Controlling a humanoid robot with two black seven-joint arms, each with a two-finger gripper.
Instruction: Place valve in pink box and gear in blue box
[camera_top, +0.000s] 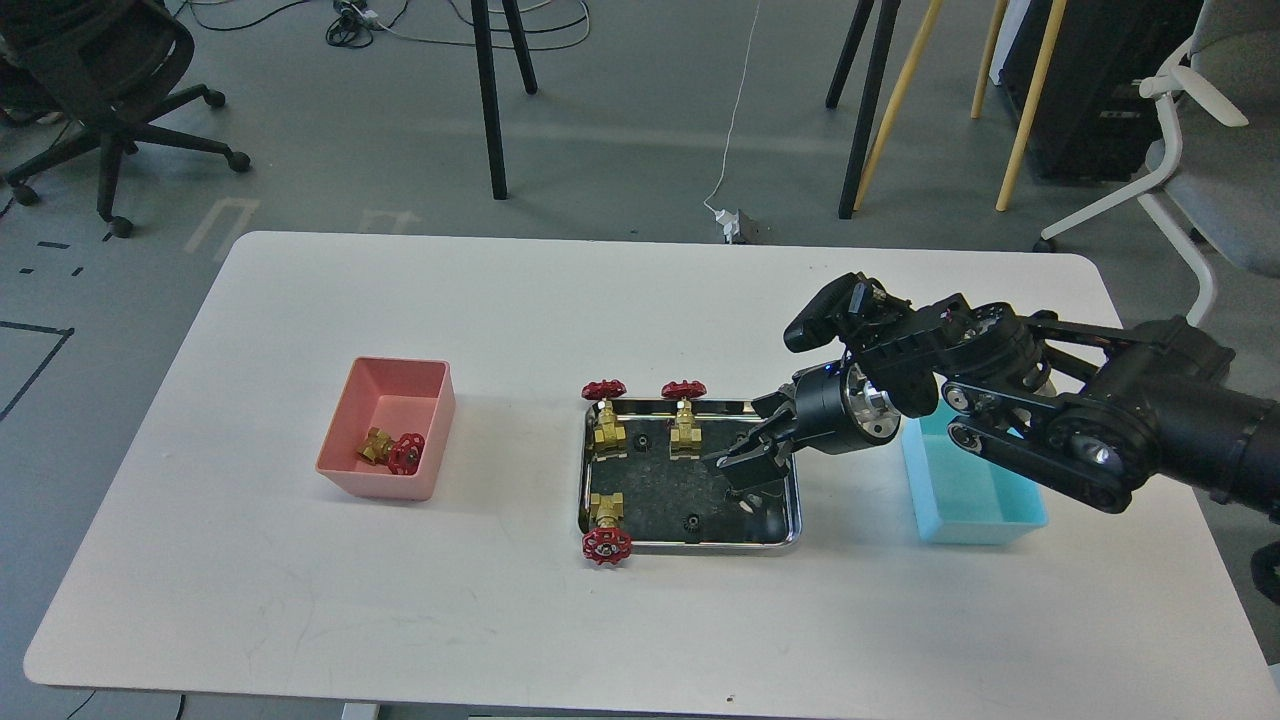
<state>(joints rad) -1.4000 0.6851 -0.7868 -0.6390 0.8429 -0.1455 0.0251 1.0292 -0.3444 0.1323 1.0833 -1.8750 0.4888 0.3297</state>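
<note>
A broad white rectangular surface (400, 600) carries everything. Toward its left side stands the salmon-pink rectangular plastic box (345, 470), and inside it, near the front right corner, lies one small brass-yellow valve with a round red spoked handwheel (393, 450), tipped on its side.

In the middle sits a shiny steel tray with a dark floor (690, 547). Two more brass valves lie along its far edge, the left one (607, 420) and the right one (684, 418) side by side, their red wheels over the rim. A third valve (606, 528) lies at the tray's front left corner, its red wheel hanging over the tray rim onto the white top. On the tray floor rest tiny black toothed gears: one (644, 441) between the two far valves, another (690, 522) near the front edge.

The right arm reaches in from the right edge, and the right pincer (745, 462) hangs over the tray's right end, tilted down and to the left. Its two dark fingers stand wide apart; whether anything sits between them I cannot tell, for the tips merge with the dark tray below.

Behind the arm, just right of the tray, is the light cyan-blue rectangular plastic box (975, 510), its far end covered by the arm's links; the part of its floor that shows looks bare.
</note>
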